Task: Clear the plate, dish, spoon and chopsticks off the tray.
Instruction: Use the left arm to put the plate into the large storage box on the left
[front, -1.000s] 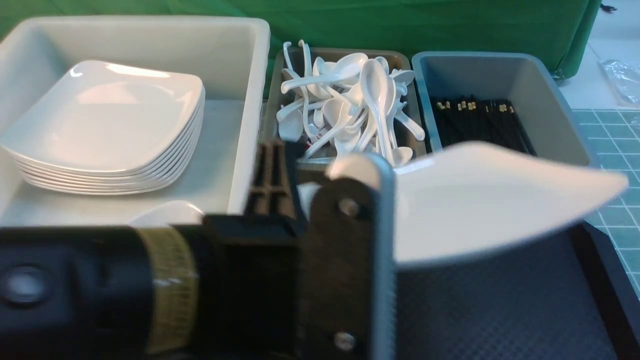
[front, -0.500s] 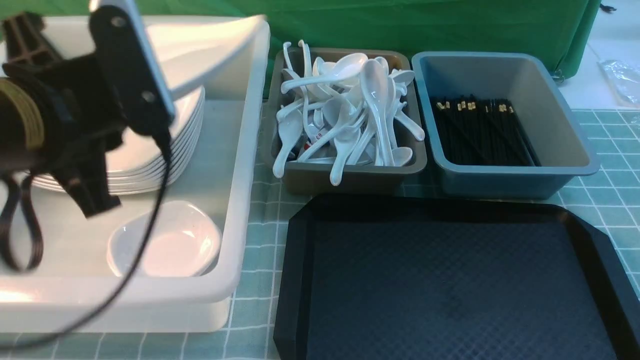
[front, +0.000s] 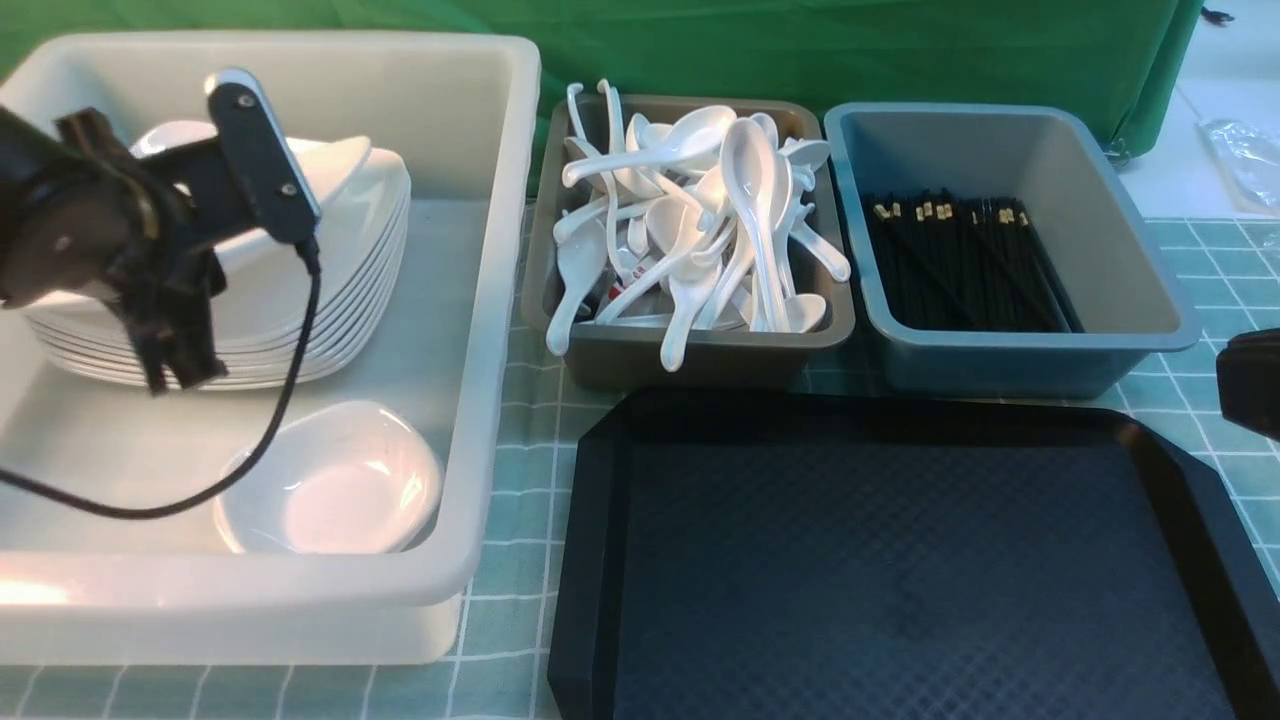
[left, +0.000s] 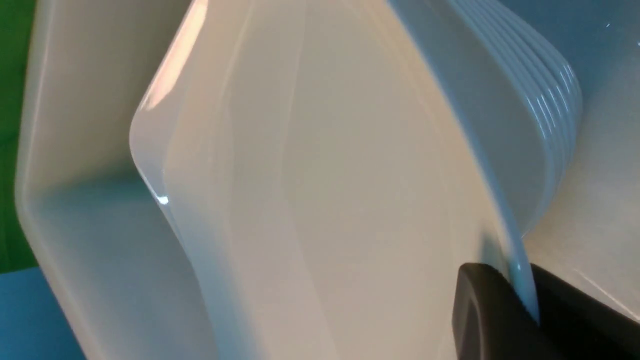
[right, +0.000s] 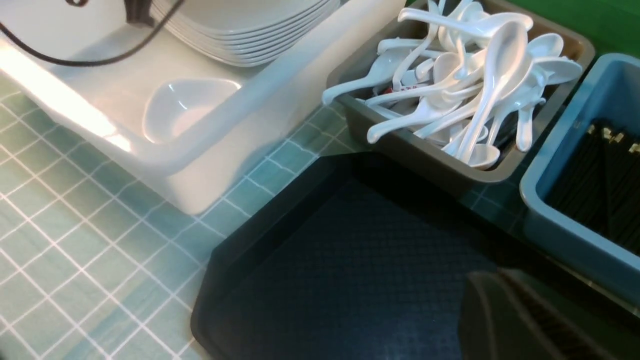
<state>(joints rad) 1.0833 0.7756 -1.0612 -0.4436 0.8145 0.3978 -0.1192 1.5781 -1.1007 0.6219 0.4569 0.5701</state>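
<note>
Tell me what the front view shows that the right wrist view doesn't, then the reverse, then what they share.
Only the front view: the plate in the left gripper, tilted over the plate stack; the clear plastic wrapping at the far right.

Only the right wrist view: the tip of the right gripper, close up.

Both: the stack of plates and a small white dish in the white bin, the spoons in their brown tub, the chopsticks in the blue-grey tub, and the black tray.
</note>
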